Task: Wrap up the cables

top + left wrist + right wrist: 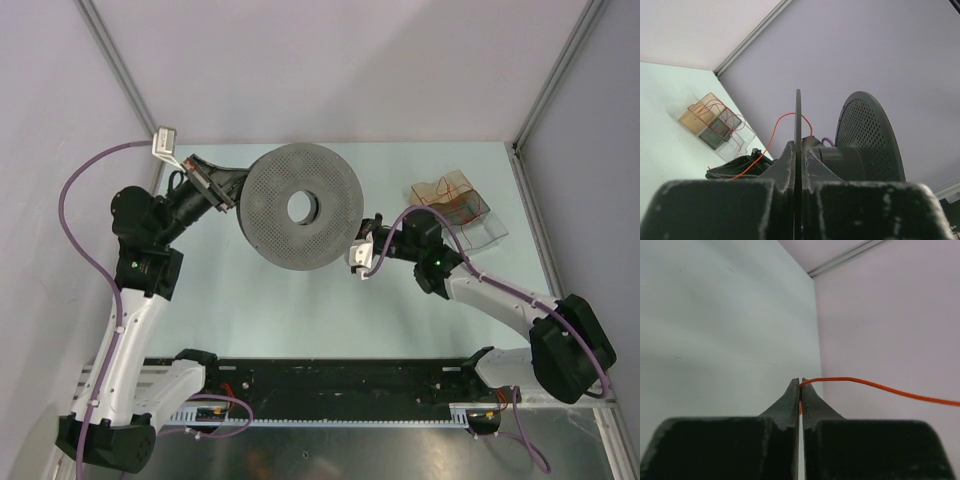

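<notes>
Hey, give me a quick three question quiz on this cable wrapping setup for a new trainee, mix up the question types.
1. True or false: the right gripper is shut on the orange wire.
2. The left gripper clamps: A the rim of the spool, B a screwdriver, C nothing?
3. Where on the table does the clear box holding more wire sit?
Key: 1 true; 2 A; 3 far right corner.

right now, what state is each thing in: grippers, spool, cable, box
left gripper: shut on spool flange
right gripper: shut on cable
spool: held by one flange
cable: pinched, arcing away freely
clear box: on table, cable loops inside
</notes>
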`<move>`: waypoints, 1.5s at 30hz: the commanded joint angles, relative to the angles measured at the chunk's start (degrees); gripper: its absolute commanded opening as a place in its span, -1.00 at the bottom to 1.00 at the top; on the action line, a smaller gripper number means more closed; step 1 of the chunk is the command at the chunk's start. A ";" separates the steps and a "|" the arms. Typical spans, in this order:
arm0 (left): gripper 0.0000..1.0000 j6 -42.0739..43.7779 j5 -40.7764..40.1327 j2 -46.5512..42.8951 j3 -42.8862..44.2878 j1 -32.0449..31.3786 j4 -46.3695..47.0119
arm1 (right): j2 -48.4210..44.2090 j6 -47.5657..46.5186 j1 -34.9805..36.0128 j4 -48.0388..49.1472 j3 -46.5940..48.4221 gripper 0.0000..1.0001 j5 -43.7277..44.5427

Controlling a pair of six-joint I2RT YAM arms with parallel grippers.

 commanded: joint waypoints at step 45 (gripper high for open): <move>-1.00 41.57 -49.00 4.75 -9.41 -21.63 -19.30 | -7.53 -1.29 26.22 -20.66 19.90 -1.00 21.36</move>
